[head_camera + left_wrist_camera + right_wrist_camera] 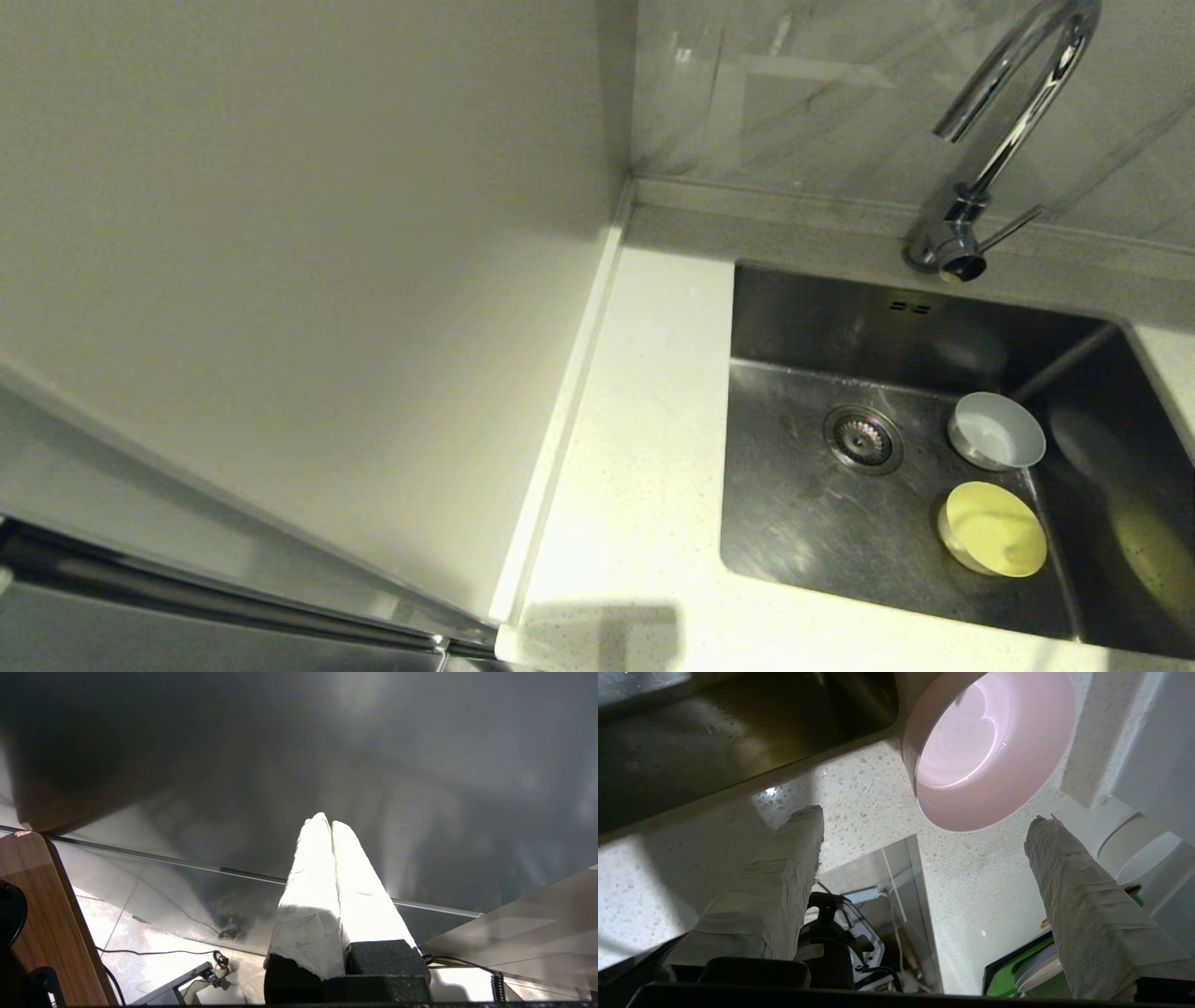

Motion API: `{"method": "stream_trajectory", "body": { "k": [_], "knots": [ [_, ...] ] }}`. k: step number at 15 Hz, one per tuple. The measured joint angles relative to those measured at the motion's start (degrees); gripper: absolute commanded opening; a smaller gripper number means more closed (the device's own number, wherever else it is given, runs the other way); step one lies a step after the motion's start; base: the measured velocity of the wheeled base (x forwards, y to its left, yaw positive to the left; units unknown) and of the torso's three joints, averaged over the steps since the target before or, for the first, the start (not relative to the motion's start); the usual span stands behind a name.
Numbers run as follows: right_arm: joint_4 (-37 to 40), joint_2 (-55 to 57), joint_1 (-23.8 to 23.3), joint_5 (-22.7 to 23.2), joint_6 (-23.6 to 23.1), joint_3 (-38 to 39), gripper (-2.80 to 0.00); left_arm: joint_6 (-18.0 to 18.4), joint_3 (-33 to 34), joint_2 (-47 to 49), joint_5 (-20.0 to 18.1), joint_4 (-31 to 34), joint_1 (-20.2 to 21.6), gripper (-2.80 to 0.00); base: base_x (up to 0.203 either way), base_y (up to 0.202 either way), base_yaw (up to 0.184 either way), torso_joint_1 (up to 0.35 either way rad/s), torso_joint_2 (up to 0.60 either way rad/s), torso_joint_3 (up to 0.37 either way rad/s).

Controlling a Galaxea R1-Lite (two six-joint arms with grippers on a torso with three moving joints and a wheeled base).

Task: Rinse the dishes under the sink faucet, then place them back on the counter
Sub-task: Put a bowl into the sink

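In the head view the white bowl (996,430) and the yellow-green bowl (992,528) lie inside the steel sink (812,504), right of the drain (863,439). The chrome faucet (1004,131) rises behind the basin. Neither arm shows in the head view. The pale pink bowl (990,746) stands on the speckled counter (971,877) beside the sink's edge, in the right wrist view. My right gripper (924,816) hangs open just short of the pink bowl, nothing between its wrapped fingers. My left gripper (326,821) is shut and empty, parked low beside a steel cabinet front.
A plain off-white wall panel (299,280) closes off the left side, with a strip of counter (644,448) between it and the sink. Near the right gripper a green tray with a plate (1027,970) and a white round object (1134,849) sit by the counter.
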Motion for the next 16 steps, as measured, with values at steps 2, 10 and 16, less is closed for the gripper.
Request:
{"method": "stream_trajectory", "body": {
  "k": [2, 10, 16],
  "knots": [
    [0.0, 3.2, -0.6, 0.0, 0.6, -0.8, 0.0, 0.0, 0.0, 0.0, 0.0, 0.0, 0.0, -2.8, 0.0, 0.0, 0.0, 0.0, 0.0, 0.0],
    [0.0, 12.9, -1.9, -0.4, 2.1, -3.6, 0.0, 0.0, 0.0, 0.0, 0.0, 0.0, 0.0, -2.8, 0.0, 0.0, 0.0, 0.0, 0.0, 0.0],
    [-1.6, 17.0, -2.4, 0.3, 2.1, -3.6, 0.0, 0.0, 0.0, 0.0, 0.0, 0.0, 0.0, -2.8, 0.0, 0.0, 0.0, 0.0, 0.0, 0.0]
  ]
}}
